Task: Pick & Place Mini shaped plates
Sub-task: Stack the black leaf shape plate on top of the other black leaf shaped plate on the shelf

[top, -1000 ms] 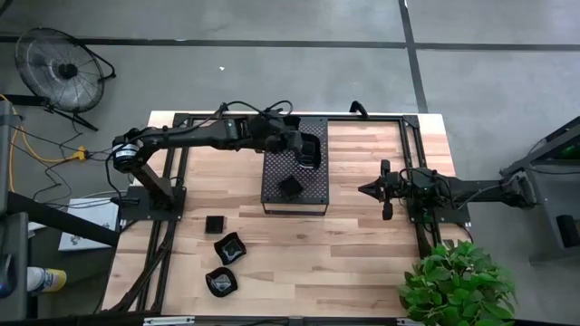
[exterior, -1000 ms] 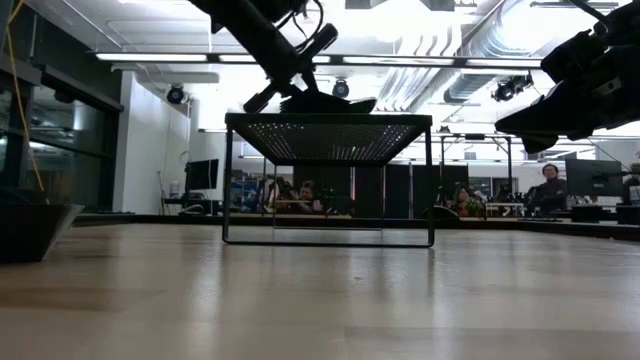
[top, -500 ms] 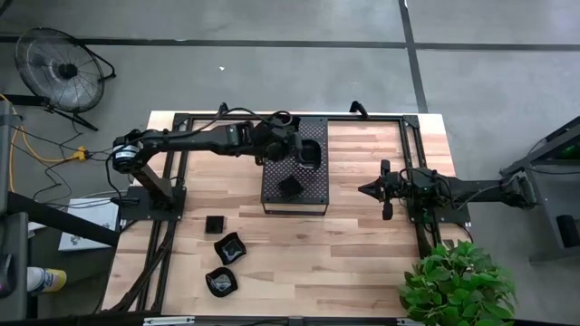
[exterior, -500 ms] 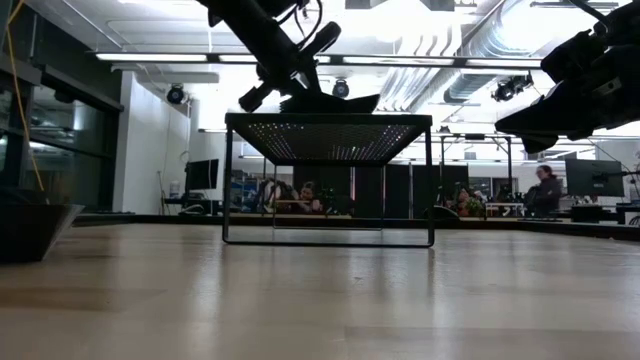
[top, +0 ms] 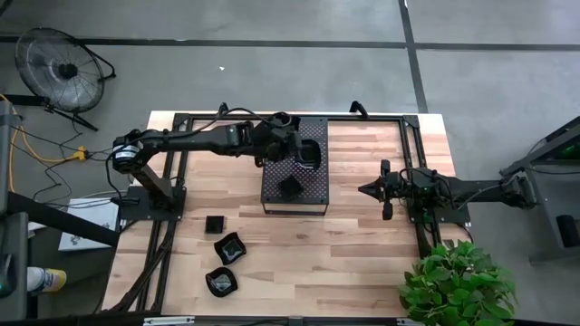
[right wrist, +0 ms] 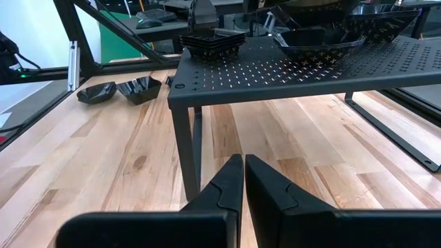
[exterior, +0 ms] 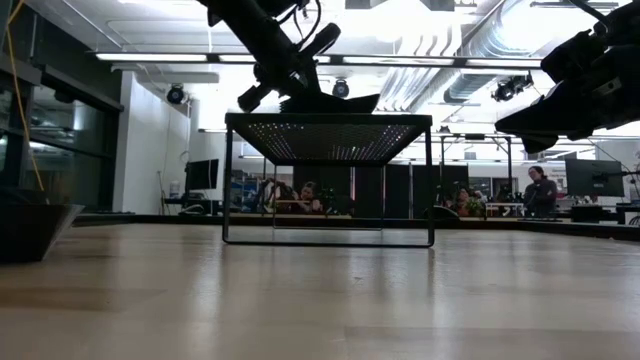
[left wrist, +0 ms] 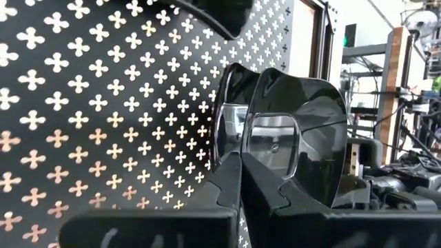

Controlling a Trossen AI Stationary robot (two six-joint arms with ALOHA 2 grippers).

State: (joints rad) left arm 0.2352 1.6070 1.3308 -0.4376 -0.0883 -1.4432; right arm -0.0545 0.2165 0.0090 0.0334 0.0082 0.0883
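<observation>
A glossy black rounded plate (top: pixel 310 154) (left wrist: pixel 303 131) lies on the far part of the raised perforated tray (top: pixel 313 186) (exterior: pixel 330 120). My left gripper (top: pixel 297 145) (left wrist: pixel 241 164) is shut, just left of that plate, with its tips by the plate's rim. A small stack of square plates (top: pixel 290 187) (right wrist: pixel 210 41) sits on the tray's near part. Three more plates lie on the table near the left: a square one (top: pixel 214 224) and two wavy-edged ones (top: pixel 229 247) (top: pixel 221 282). My right gripper (top: pixel 364 189) (right wrist: pixel 243 165) waits shut, right of the tray. My left gripper's shut fingertips (left wrist: pixel 234 169) stand at the left rim (left wrist: pixel 238 138) of the rounded plate, slanting down from the table's left. I cannot tell whether they touch it. The plate rests on the tray.
The tray stands on thin legs (right wrist: pixel 180 145) above the wooden table (top: pixel 362 244). A black frame (top: pixel 163 181) lines the table's left and right sides. A potted plant (top: pixel 453 281) overhangs the near right corner. Bare wood lies between the tray and my right arm.
My left gripper has turned a little beside the rounded plate and shifted slightly toward the table's near edge. The plate still shows on the tray. My right arm has kept still.
</observation>
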